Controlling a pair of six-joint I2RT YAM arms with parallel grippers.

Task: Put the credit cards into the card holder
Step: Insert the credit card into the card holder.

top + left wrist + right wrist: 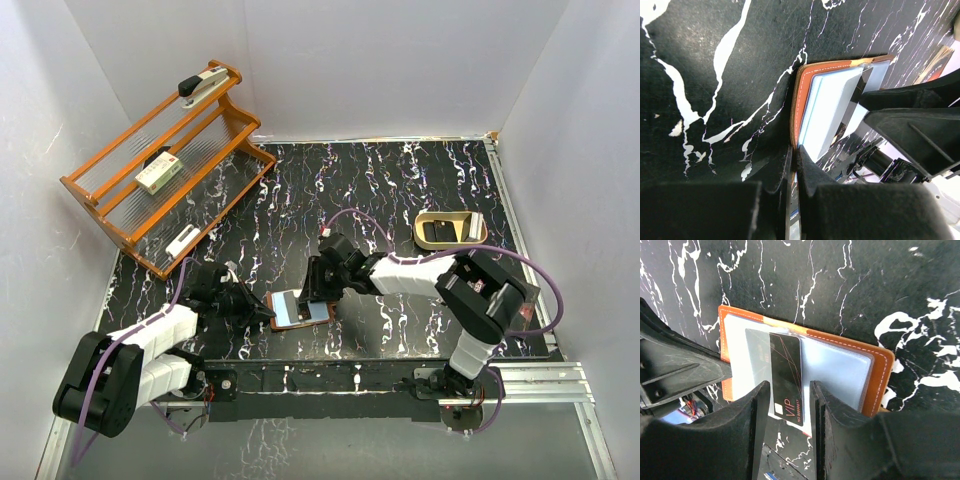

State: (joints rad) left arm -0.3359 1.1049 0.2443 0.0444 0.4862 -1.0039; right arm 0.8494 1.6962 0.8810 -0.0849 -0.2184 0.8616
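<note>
The card holder (300,310) lies open on the black marbled table, brown leather with pale blue inner pockets. It also shows in the left wrist view (802,95) and the right wrist view (850,370). My left gripper (262,312) is shut on the holder's left leather edge, which sits between its tips (796,155). My right gripper (318,296) hovers over the holder with its jaws apart (790,405). A dark credit card (786,375) marked VIP lies between them, its left side at a pocket and its right side showing outside it. A pale strip shows beside it.
An orange wooden rack (160,170) stands at the back left with a stapler (203,84) and a white-and-green box (158,176) on it. A tan curved tray (450,230) sits at the back right. A metal rail (540,375) runs along the near edge.
</note>
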